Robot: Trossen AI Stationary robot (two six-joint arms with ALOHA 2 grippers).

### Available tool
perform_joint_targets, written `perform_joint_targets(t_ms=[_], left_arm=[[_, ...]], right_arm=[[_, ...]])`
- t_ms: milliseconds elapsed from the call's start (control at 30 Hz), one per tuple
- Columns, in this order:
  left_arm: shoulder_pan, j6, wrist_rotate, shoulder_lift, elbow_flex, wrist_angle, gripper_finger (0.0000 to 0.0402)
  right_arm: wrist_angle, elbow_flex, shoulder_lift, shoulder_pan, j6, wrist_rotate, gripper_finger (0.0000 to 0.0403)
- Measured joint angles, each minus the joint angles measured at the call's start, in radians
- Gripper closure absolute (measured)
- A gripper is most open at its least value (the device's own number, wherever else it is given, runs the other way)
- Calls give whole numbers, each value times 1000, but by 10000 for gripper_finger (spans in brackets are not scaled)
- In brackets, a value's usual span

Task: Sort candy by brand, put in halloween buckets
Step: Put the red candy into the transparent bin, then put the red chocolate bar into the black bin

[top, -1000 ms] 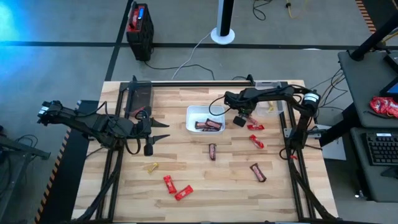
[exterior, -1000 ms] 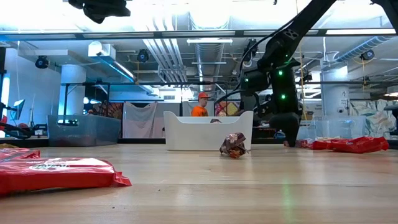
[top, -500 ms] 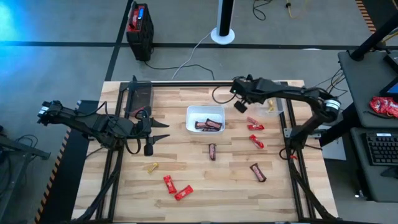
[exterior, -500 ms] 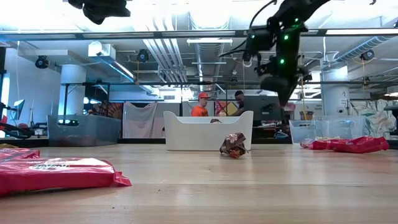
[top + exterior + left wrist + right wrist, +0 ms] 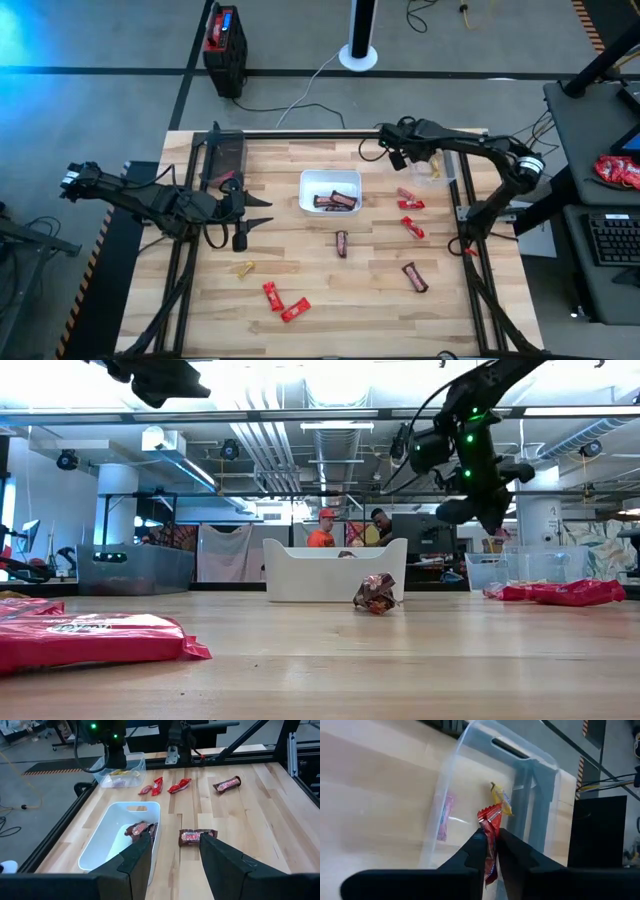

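Note:
My right gripper (image 5: 398, 157) hangs above the table's far right part, over the right clear tub (image 5: 438, 166), shut on a red-wrapped candy (image 5: 490, 832). That tub (image 5: 520, 785) has a yellow-gold piece (image 5: 501, 800) in it. The white tray (image 5: 330, 190) contains dark brown bars (image 5: 141, 828). Brown bars (image 5: 342, 243), red candies (image 5: 410, 203) and a yellow piece (image 5: 243, 268) lie loose on the wood. My left gripper (image 5: 175, 852) waits open at the table's left, raised, pointing at the tray. A second clear tub (image 5: 225, 150) sits far left. My right gripper pinches the red candy between its two fingers (image 5: 476, 845), which lie across the wrapper's middle. The wrapper's crimped end (image 5: 487, 815) sticks out past the fingertips. The candy is lifted clear of the table, over the inside of the clear tub.
A red-and-black boxy device (image 5: 225, 40) and a round white pole base (image 5: 358, 55) stand on the floor beyond the far edge. Metal frame rails (image 5: 460, 215) run along both table sides. People show in the room behind (image 5: 322, 530).
My right gripper has risen from beside the white tray and travelled toward the far right corner, ending over the right clear tub and turning as it went. The left arm has kept still.

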Motion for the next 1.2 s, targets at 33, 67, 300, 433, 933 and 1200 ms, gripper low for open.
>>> perform_joint_targets(t_ms=[33,67,300,433,933,1200], left_arm=[[0,-3,0,0,-1,0,251],[0,-8,0,0,-2,0,251],[0,-8,0,0,-5,1,251],[0,-6,0,0,-5,1,251],[0,-12,0,0,-6,13,251],[0,-12,0,0,-6,14,251]], right_arm=[[0,0,8,-2,0,-3,356],[0,0,17,-3,0,-5,348],[0,0,29,-12,-1,-31,294],[1,0,6,-9,-13,-47,275],[-4,0,-87,370,-40,-431,272],[-57,-44,-79,521,138,-538,273]])
